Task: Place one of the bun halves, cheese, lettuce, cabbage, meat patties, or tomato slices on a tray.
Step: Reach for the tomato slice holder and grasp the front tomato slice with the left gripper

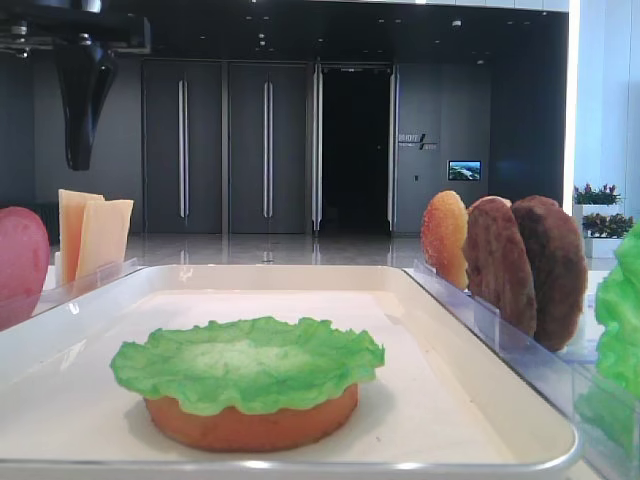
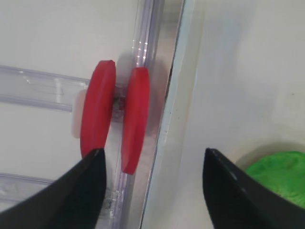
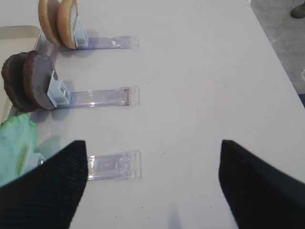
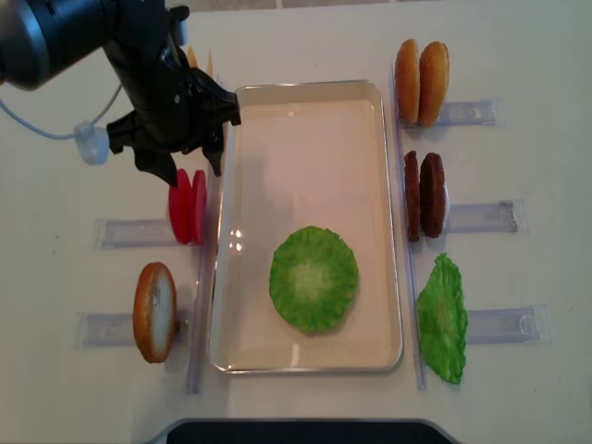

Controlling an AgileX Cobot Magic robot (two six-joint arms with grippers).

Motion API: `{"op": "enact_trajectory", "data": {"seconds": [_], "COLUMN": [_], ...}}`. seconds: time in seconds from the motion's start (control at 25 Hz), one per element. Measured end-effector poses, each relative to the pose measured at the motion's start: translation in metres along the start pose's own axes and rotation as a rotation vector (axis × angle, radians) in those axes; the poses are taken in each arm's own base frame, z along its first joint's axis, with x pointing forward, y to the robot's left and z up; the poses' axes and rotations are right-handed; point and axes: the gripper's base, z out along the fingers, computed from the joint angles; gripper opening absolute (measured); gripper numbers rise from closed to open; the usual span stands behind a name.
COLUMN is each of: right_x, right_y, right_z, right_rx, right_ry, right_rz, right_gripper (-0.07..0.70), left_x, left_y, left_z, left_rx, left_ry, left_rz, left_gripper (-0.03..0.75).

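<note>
In the high exterior view, the cream-white rectangular tray [image 1: 470,330] with its raised glossy rim fills the foreground. On it lies a flat orange-brown bun half [image 1: 250,420] with a ruffled bright green lettuce disc [image 1: 247,362] resting on top. Left of the tray stand pale yellow cheese slices [image 1: 92,235]; right of it stand a speckled golden bun [image 1: 446,238] and two dark brown meat patties [image 1: 522,265].

The right wrist view shows the right gripper [image 3: 152,183] over bare tabletop right of the tray, its black fingers [image 3: 47,191] set wide apart with nothing between them. Clear plastic slotted racks [image 3: 102,98] beyond it hold the patties and buns.

The left wrist view looks down on two smooth red tomato slices [image 2: 134,125] standing on edge in a clear rack just beside the tray's left rim. The left gripper [image 2: 152,191] hovers above them, spread wide and holding nothing (one finger [image 2: 71,200] lies over the nearer slice's lower edge in the picture).

From overhead, the left gripper hangs over the tray's left rim just behind the tomato slices. Another green leaf [image 4: 442,319] lies right of the tray.
</note>
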Motion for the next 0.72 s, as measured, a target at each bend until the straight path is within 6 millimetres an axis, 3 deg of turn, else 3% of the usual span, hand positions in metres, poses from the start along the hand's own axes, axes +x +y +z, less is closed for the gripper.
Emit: {"op": "enact_trajectory", "data": {"seconds": [0.72], "right_x": [0.0000], "right_y": [0.0000], "right_z": [0.0000], "right_rx": [0.000], "right_ry": [0.000], "right_rz": [0.000], "right_gripper": [0.566], "left_x": [-0.0033], "left_y": [0.0016], "left_z": [-0.0005], "left_rx": [-0.028], "left_ry": [-0.023], "left_rz": [0.002], "left_gripper": [0.485]}}
